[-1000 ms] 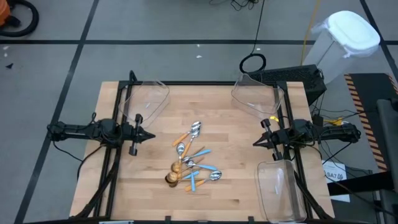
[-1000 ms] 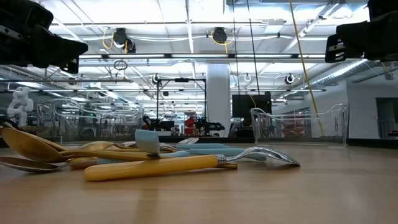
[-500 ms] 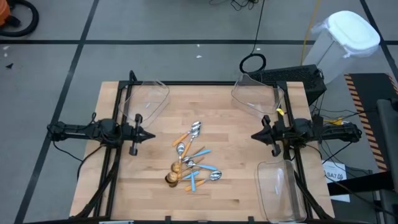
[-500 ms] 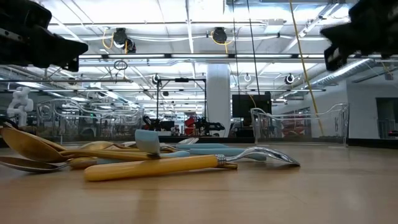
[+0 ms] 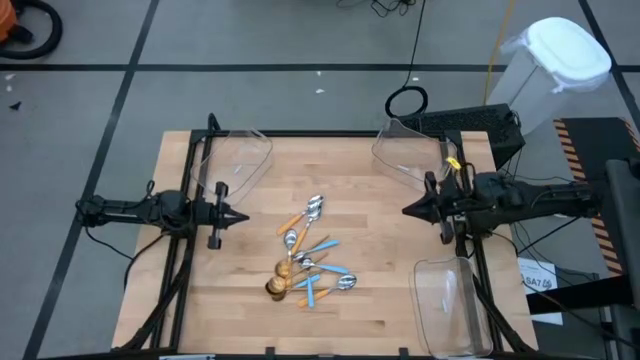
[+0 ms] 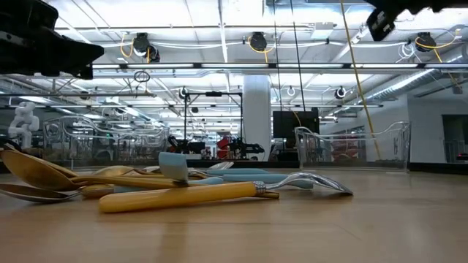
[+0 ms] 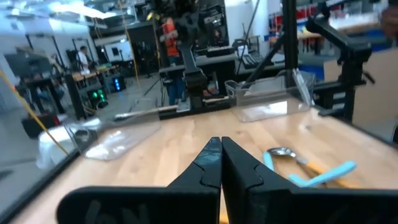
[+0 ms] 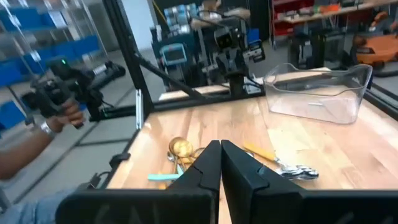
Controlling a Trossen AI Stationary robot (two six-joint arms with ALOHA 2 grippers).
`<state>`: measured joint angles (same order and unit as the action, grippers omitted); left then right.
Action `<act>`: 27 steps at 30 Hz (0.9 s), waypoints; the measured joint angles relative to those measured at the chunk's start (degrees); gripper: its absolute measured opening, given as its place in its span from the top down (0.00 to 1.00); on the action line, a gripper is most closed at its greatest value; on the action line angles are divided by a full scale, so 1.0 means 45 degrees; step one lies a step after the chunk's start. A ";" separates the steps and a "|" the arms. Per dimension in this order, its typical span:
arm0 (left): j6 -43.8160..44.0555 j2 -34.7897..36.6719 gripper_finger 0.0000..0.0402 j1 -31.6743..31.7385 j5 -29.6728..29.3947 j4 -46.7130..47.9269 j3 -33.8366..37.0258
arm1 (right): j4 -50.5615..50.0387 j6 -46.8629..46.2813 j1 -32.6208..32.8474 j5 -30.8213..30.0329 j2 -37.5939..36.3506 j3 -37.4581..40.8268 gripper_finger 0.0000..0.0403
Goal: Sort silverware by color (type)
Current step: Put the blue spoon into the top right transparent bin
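Observation:
A pile of small spoons (image 5: 308,255) lies in the middle of the wooden table: orange-handled, light blue-handled and all-gold ones, lying flat and partly across each other. The low view shows them close up (image 6: 175,191). My left gripper (image 5: 243,217) is shut and empty at the table's left side, pointing toward the pile. My right gripper (image 5: 407,210) is shut and empty at the right side, above the table, pointing toward the pile. In the wrist views the shut fingers show (image 7: 221,163) (image 8: 219,163) with spoons beyond them.
Three clear plastic bins stand at the table's far left (image 5: 240,158), far right (image 5: 410,152) and near right (image 5: 450,300). A black frame runs along the table's edges. A person's hand holding a controller shows in the right wrist view (image 8: 59,109).
My right gripper has risen and gone a little toward the table's far edge, staying shut. In the low view it has climbed toward the picture's top. My left gripper and the spoons have kept still.

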<state>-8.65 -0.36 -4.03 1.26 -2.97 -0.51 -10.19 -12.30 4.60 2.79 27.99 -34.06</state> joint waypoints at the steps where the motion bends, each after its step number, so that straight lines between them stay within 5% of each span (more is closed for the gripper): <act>1: 0.0497 0.0000 1.00 -0.0002 0.0000 0.0021 0.0003 | -0.0108 0.0091 0.0000 0.0000 0.0461 -0.0390 0.98; 12: 0.2629 0.0000 1.00 -0.0001 0.0013 0.0359 0.0004 | -0.1973 0.0321 0.0005 -0.0049 0.4684 -0.3756 0.98; 27: 0.3057 -0.0378 1.00 -0.0121 -0.0298 0.0371 0.0000 | -0.2485 0.0063 0.0005 -0.0016 0.7987 -0.4080 0.98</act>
<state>5.10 -2.06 -4.58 -0.08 -1.30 -0.51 -21.37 -12.01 4.62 2.72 63.93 -52.42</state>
